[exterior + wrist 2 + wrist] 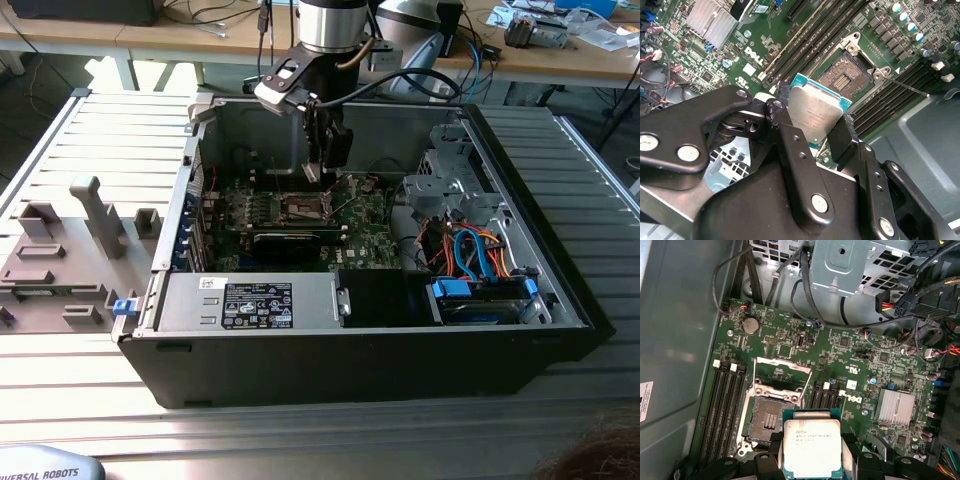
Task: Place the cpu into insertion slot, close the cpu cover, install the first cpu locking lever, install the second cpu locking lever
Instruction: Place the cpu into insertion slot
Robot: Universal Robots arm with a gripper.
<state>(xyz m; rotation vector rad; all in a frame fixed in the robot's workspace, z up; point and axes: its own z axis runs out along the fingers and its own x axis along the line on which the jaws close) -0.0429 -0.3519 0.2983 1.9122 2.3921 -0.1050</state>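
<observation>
- At the exterior view's left, grey holders [70, 250] sit on the counter [120, 130].
- Next comes the open case [350, 370], with the green board [370, 235] lying flat inside it.
- In the middle of the board is the slot [303, 207]. In the first wrist view it has a dark middle and nothing in it.
- The cover [783, 374] is tipped up at one edge of the slot, so it looks open to me.
- In the second wrist view a thin lever [904, 85] sticks out sideways from the slot. I think it is not locked down.
- The hand [322, 172] hangs low inside the case, over the slot.
- Its fingers [786, 137] are pinched in on the cpu [816, 112], one on each side.
- The cpu is up in the air with its shiny side to both wrist views. It is near the slot but not touching it.
- At the exterior view's right are a metal cage [450, 185] and orange and blue wires [480, 250].
- As far as I can see, none of the four jobs is done yet. The cpu is not in, the cover is not shut, and no lever looks locked.
</observation>
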